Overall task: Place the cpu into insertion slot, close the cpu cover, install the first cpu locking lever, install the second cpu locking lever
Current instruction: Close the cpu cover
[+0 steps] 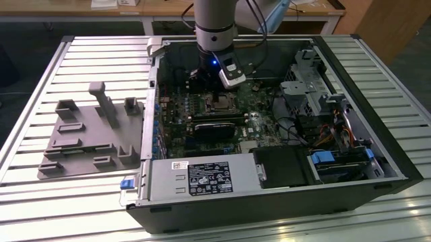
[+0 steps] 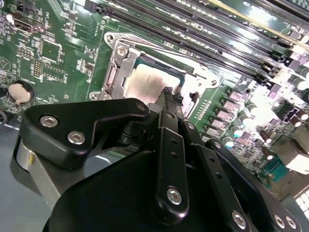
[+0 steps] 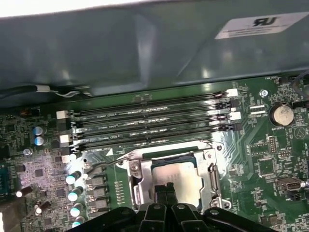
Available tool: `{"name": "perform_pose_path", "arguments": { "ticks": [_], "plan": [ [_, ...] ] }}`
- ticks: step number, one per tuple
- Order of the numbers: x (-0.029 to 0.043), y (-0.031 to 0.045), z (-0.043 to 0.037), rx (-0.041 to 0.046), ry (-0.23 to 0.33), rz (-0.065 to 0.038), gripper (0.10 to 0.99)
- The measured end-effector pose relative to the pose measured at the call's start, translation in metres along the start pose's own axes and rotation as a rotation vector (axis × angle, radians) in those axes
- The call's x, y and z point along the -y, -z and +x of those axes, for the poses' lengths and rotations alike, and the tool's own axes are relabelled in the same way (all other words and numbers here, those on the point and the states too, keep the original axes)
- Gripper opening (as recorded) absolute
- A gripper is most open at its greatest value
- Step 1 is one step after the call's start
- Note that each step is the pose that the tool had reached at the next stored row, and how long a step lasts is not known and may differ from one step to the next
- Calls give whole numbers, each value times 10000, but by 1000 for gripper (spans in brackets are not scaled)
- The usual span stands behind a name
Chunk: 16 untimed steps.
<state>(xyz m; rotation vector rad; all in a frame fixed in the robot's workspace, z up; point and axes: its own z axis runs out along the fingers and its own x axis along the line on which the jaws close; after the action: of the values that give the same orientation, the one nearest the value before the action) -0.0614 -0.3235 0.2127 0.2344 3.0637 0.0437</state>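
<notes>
Cpu [image 3: 177, 175] sat flat in the insertion slot [image 1: 217, 102], silvery top up, seen in both wrist views [image 2: 145, 82]. Cpu cover [image 3: 136, 183] lay down over it, its frame bordering the chip. Gripper [image 3: 166, 192] hung directly over the near edge of the cpu, jaws together with nothing between them; contact with the chip could not be judged. Four long black memory slots [image 3: 149, 123] ran beside the socket on the green motherboard [image 3: 270, 159]. In the exterior view the arm [image 1: 214, 20] reached down into the open computer case [image 1: 269, 201], which lay on a slatted table [image 1: 40, 212]. A grey fixture tray [image 1: 88, 141] sat on the exterior view's left.
</notes>
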Motion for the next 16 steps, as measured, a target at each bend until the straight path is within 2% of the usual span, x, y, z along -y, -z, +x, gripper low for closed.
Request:
{"name": "perform_pose_path", "arguments": {
  "ticks": [5,16],
  "plan": [
    [11,-3,71,56,2,-11,102],
    [25,-64,149,65,8,-11,102]
  ]
}}
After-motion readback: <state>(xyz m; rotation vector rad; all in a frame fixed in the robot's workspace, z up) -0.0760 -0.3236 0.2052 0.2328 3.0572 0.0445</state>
